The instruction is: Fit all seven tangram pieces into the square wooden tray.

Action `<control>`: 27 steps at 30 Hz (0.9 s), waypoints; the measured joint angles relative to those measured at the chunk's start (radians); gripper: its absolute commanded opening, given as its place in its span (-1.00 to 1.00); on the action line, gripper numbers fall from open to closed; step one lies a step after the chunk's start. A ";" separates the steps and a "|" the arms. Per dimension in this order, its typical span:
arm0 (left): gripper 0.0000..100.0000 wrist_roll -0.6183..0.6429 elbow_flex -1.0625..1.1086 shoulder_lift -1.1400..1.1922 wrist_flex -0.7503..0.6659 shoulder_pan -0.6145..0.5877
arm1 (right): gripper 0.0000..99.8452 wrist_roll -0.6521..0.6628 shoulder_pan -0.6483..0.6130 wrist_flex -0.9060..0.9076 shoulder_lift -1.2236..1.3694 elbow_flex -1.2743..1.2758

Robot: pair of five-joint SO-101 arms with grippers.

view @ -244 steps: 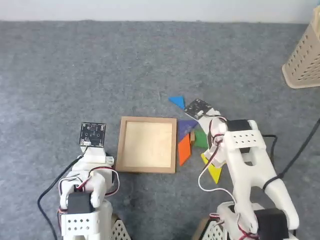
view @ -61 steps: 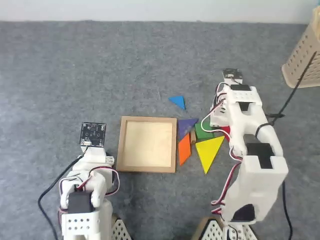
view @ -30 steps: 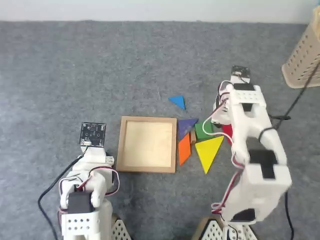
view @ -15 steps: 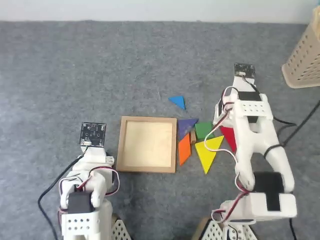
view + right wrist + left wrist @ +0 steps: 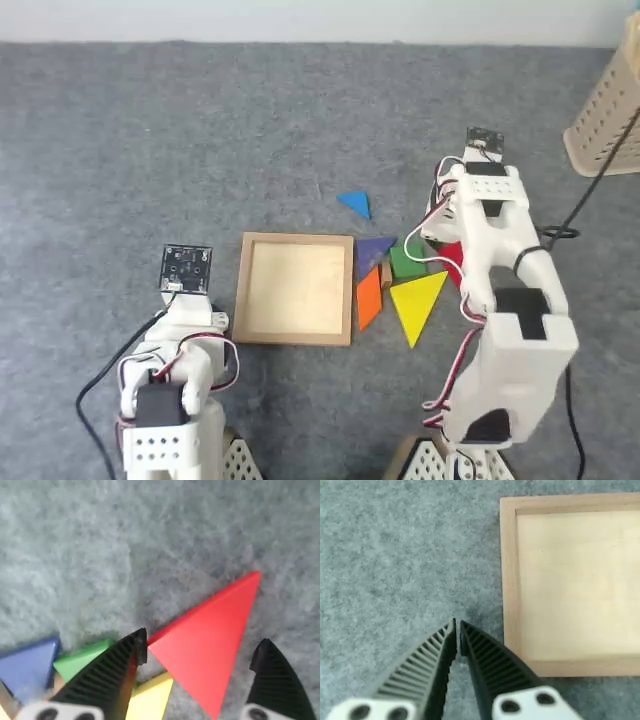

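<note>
One red triangle (image 5: 207, 625) lies at 3 o'clock of the tray (image 5: 243, 290), between our right gripper (image 5: 202, 644) tips, spread wide. We judge it light, rigid, slick; pinch opposite edges. Left gripper (image 5: 457, 628) clenched, empty.

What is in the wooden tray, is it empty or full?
Empty. The wooden tray has bare wood inside, and pieces like the yellow triangle and orange piece lie on the carpet beside it.

From above, the right arm (image 5: 492, 235) hides most of the red triangle (image 5: 451, 258).
</note>
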 measured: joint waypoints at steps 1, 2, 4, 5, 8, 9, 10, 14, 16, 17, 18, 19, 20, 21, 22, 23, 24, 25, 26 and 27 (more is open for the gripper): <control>-0.97 0.000 0.000 0.000 0.000 0.000 | -0.34 -0.005 0.000 0.002 0.012 -0.008; -0.97 0.000 0.000 0.000 0.000 0.000 | -0.34 -0.006 0.000 0.002 0.025 -0.015; -0.97 0.000 0.000 0.000 0.000 0.000 | -0.34 -0.008 -0.002 0.008 0.051 -0.034; -0.97 0.000 0.000 0.000 0.000 0.000 | -0.34 -0.008 -0.005 0.018 0.060 -0.044; -0.97 0.000 0.000 0.000 0.000 0.000 | -0.35 -0.008 -0.005 0.049 0.092 -0.083; -0.97 0.000 0.000 0.000 0.000 0.002 | -0.39 -0.008 -0.005 0.058 0.104 -0.095; -0.97 0.000 0.000 0.000 0.000 0.002 | -0.46 -0.008 -0.005 0.063 0.114 -0.106; -0.97 0.000 0.000 0.000 0.000 0.000 | -0.69 -0.008 -0.003 0.071 0.126 -0.118; -0.97 0.000 0.000 0.000 0.000 0.000 | -0.71 -0.008 0.005 0.075 0.124 -0.120; -0.97 0.000 0.000 0.000 0.000 0.000 | -0.71 -0.008 0.018 0.078 0.123 -0.121; -0.97 0.000 0.000 0.000 0.000 0.000 | -0.72 -0.008 0.031 0.078 0.121 -0.123; -0.97 0.000 0.000 0.000 0.000 0.000 | -0.72 -0.008 0.034 0.078 0.121 -0.124; -0.97 0.000 0.000 0.000 0.000 0.000 | -0.72 -0.008 0.034 0.086 0.121 -0.124; -0.97 0.000 0.000 0.000 0.000 0.000 | -0.72 -0.008 0.034 0.092 0.121 -0.126; -0.97 0.000 0.000 0.000 0.000 0.000 | -0.72 -0.008 0.035 0.097 0.121 -0.127; -0.97 0.000 0.000 0.000 0.000 0.000 | -0.72 -0.008 0.035 0.098 0.120 -0.127; -0.97 0.000 0.000 0.000 0.000 0.000 | -0.71 -0.006 0.035 0.098 0.114 -0.126; -0.97 0.000 0.000 0.000 0.000 0.000 | -0.71 -0.005 0.035 0.100 0.106 -0.126; -0.97 0.000 0.000 0.000 0.000 0.000 | -0.70 0.009 0.035 0.101 0.095 -0.123; -0.97 0.000 0.000 0.000 0.000 0.000 | -0.68 0.025 0.032 0.103 0.081 -0.118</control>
